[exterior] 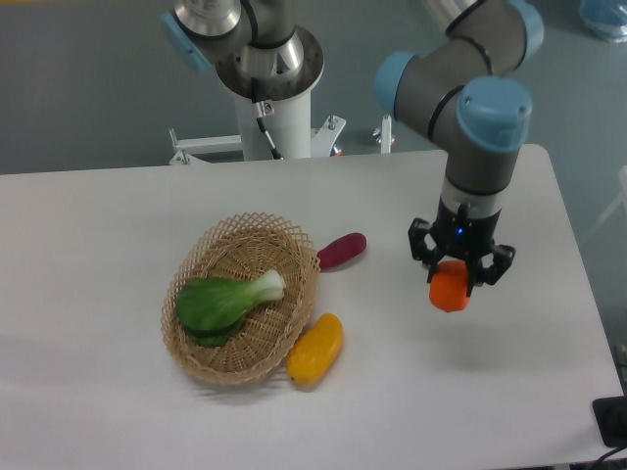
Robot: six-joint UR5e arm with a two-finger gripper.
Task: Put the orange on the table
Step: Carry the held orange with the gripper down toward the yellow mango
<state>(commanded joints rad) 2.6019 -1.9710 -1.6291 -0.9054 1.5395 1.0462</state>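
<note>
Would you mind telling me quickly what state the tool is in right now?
Tool: closed, holding the orange.

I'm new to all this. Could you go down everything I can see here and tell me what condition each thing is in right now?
end effector: shut on the orange, pointing down over the table
orange: gripped, not released
wicker basket: upright, holding the leafy green
leafy green: lying inside the basket
yellow fruit: on the table, against the basket rim
purple vegetable: lying on the table beside the basket
table: white
</note>
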